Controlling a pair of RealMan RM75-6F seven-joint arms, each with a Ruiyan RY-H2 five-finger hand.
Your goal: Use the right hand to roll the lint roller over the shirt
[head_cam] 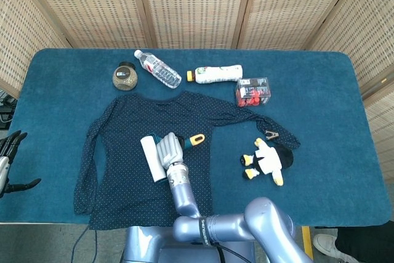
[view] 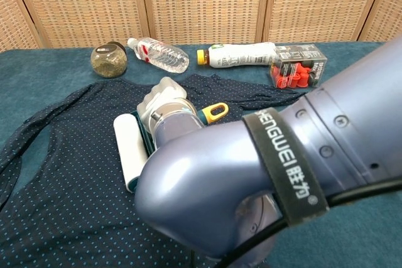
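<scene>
A dark blue dotted shirt (head_cam: 123, 152) (view: 63, 174) lies flat on the blue table. My right hand (head_cam: 170, 148) (view: 164, 97) grips the lint roller by its teal handle, whose yellow loop end (head_cam: 197, 139) (view: 215, 112) sticks out to the right. The white roll (head_cam: 150, 159) (view: 127, 152) rests on the shirt's middle. At the far left edge of the head view my left hand (head_cam: 8, 152) hangs off the table with its fingers spread and nothing in it.
Along the back stand a jar (head_cam: 125, 76), a clear water bottle (head_cam: 157, 69), a white bottle (head_cam: 217, 74) and a box of red items (head_cam: 252, 92). A penguin plush (head_cam: 266, 160) lies right of the shirt and a clip on its right sleeve.
</scene>
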